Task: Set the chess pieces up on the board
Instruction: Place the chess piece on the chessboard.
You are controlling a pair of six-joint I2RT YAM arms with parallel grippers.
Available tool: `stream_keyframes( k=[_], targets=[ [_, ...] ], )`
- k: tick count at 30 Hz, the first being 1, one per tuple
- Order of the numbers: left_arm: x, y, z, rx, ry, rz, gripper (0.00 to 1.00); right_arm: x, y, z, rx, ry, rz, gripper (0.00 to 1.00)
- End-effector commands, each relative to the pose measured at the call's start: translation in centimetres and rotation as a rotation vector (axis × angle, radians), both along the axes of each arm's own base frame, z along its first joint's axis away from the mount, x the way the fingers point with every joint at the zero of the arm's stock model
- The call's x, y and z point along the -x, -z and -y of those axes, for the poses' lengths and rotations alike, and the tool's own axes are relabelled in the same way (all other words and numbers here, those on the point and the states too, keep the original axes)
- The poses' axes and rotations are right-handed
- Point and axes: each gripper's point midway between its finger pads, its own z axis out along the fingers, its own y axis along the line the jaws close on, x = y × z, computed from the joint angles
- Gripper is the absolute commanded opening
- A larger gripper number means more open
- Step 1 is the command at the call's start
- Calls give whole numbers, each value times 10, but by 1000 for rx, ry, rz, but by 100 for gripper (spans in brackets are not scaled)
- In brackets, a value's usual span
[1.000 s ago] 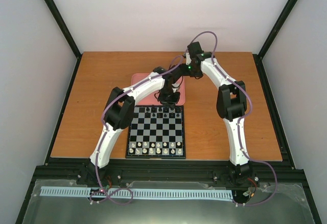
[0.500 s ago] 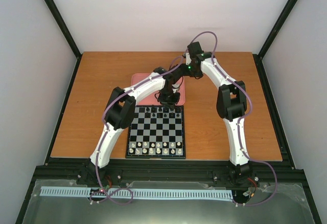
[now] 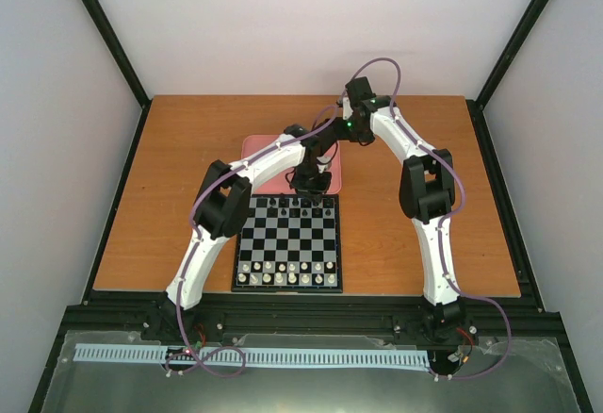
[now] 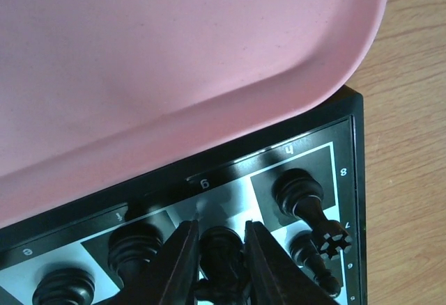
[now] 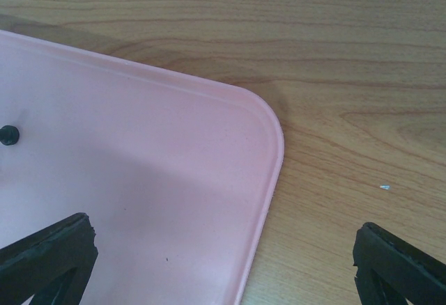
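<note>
From above, the board [image 3: 287,243] lies on the desk [image 3: 141,196], black chess pieces [image 3: 300,205] lining its far rows, the left arm [image 3: 271,159] reaching over them. Left wrist view: the left jaws are narrow, pinching one black piece [image 4: 221,256] on the board's far edge, beside the pink tray [image 4: 174,75]. Right wrist view: the right jaws gape wide beyond the board, over the tray's corner.

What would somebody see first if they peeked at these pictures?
The white left arm and right arm arch together over a pink tray, just behind the chessboard in the middle of the wooden table. Up close, the left gripper pinches a black chess piece at the chessboard's far edge, while the right gripper hangs wide open over the tray's corner.
</note>
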Motion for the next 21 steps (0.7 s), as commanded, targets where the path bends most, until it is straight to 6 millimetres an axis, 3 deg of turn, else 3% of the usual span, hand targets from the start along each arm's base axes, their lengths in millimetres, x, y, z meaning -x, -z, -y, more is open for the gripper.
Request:
stream_keyframes(
  k=[1,21],
  targets=[
    [-2,-2,4,-3,21,12,23,-2,-15,2,-14,-2,25,100],
    [-12,-11,15,34,13,38,29,-1,-18,-1,-29,-9,25,100]
  ],
)
